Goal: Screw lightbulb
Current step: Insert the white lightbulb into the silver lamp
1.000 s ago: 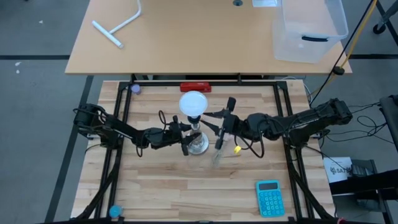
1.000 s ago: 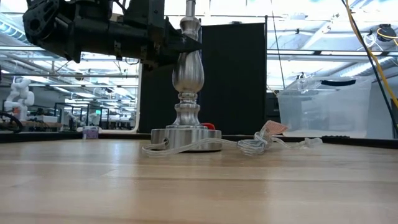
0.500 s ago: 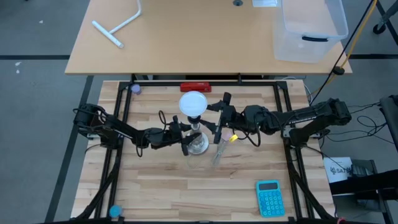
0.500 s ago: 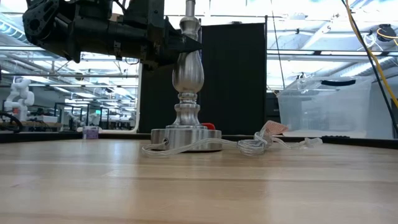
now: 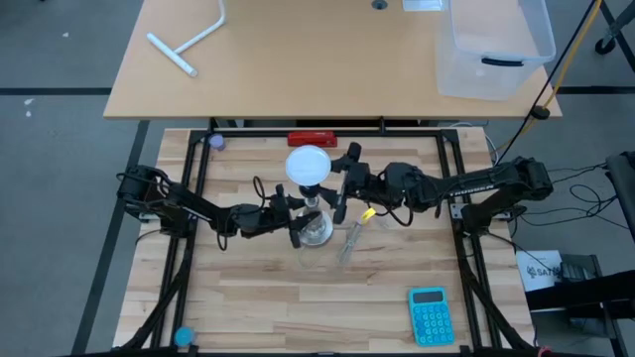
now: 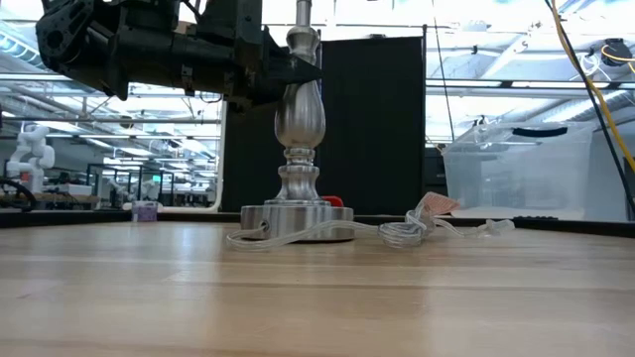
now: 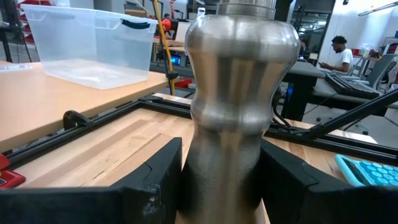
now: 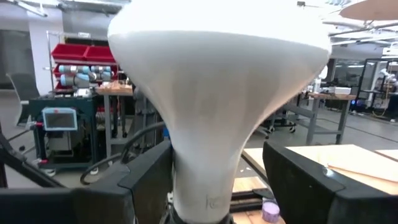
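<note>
The white lightbulb (image 5: 308, 166) sits upright on top of a silver lamp stand, whose round foot (image 5: 317, 229) rests on the table's middle. My left gripper (image 5: 298, 216) is shut on the stand's stem, seen close in the left wrist view (image 7: 224, 180). My right gripper (image 5: 338, 177) is open at the bulb's right side. In the right wrist view its fingers (image 8: 149, 180) stand on either side of the bulb's narrow neck (image 8: 205, 168), below the domed head (image 8: 217, 62). The low view shows only the stand (image 6: 298, 129); the bulb is above the picture. My left gripper pinches the stand's bulging silver stem (image 7: 205, 168) between its two fingers (image 7: 155, 180), high on the stem below the top (image 6: 298, 94). The fingers come level from the table's left side and lie across the stem. The stand stays upright with its foot (image 6: 298, 218) on the table.
A clear cord with a yellow tag (image 5: 367, 213) lies right of the stand, and a clear-pink piece (image 6: 437, 205) lies beside it. A blue calculator (image 5: 429, 315) is at the near right and a red object (image 5: 312, 139) at the far edge. A clear bin (image 5: 491, 45) stands on the far table.
My right gripper has moved toward the table's left and far edge, up to the lightbulb, so that its fingers now stand around the bulb's neck. The stand and bulb have stayed in place.
</note>
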`<state>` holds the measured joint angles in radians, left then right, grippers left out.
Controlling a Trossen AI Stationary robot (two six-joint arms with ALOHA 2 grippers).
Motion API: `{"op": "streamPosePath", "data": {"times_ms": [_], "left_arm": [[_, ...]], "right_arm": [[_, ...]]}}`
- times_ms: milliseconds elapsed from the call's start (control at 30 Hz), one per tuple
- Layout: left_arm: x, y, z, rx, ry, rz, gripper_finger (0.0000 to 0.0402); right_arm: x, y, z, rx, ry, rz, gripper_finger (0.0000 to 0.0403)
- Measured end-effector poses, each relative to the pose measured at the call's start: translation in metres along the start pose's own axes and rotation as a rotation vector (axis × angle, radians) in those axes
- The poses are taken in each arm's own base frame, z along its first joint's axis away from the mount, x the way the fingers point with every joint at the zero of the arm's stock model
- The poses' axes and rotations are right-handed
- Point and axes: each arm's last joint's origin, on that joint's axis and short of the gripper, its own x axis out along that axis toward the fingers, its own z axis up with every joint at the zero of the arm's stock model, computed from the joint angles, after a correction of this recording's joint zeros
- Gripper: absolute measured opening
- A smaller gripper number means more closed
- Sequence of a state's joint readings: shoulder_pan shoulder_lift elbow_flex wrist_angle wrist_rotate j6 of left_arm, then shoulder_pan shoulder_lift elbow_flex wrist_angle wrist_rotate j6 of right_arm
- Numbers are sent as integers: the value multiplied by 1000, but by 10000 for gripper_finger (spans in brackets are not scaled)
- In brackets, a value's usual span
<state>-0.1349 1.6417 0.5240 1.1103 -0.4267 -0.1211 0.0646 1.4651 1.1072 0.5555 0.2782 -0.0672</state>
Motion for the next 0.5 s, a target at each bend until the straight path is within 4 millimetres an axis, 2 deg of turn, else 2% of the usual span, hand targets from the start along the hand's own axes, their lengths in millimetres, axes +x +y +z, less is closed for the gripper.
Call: {"op": "streamPosePath", "data": {"times_ms": [500], "left_arm": [[0, 1, 0, -8, -1, 14, 168]], "right_arm": [[1, 1, 0, 11, -19, -58, 242]]}}
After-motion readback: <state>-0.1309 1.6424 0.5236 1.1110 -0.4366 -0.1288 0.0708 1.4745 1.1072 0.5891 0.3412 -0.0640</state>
